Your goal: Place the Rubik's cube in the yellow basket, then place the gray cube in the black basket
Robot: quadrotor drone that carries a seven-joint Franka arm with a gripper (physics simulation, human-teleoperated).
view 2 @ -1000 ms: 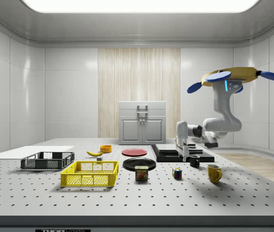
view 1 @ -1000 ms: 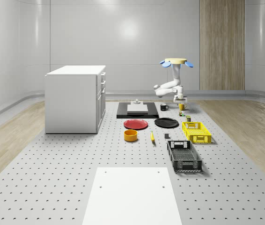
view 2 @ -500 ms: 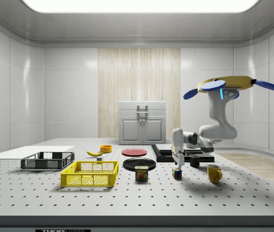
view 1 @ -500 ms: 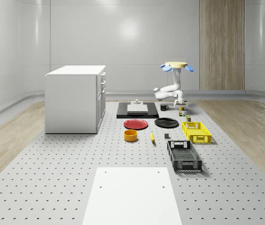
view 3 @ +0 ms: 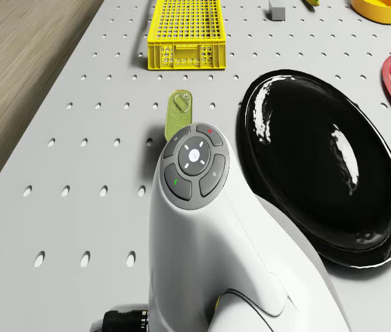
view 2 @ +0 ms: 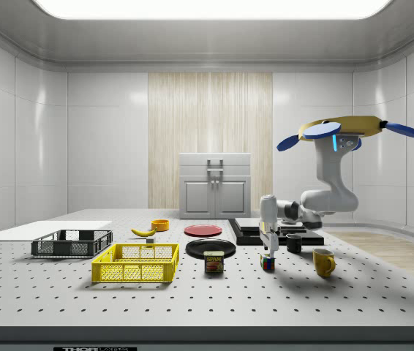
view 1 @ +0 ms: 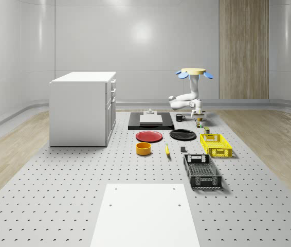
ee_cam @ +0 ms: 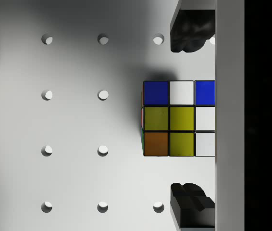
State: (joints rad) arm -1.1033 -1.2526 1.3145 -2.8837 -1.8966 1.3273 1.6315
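The drone [view 2: 346, 129], with yellow body and blue rotors, is hovering in the right half of the side view, above the far right part of the gray perforated surface [view 2: 192, 292]. Its white arm is reaching down, holding the gripper [view 2: 268, 252] directly over the multicoloured Rubik's cube [view 2: 267, 262], which is sitting on the surface right of centre in that view, between a small labelled can [view 2: 213, 262] and a yellow mug [view 2: 323, 262].

In the wrist view the two black fingertips [ee_cam: 190, 31] are standing wide apart, flanking the Rubik's cube [ee_cam: 179, 118] without touching it.

The yellow mesh basket [view 2: 137, 262] is lying well to the side view's left, the black mesh basket [view 2: 72, 243] farther left.
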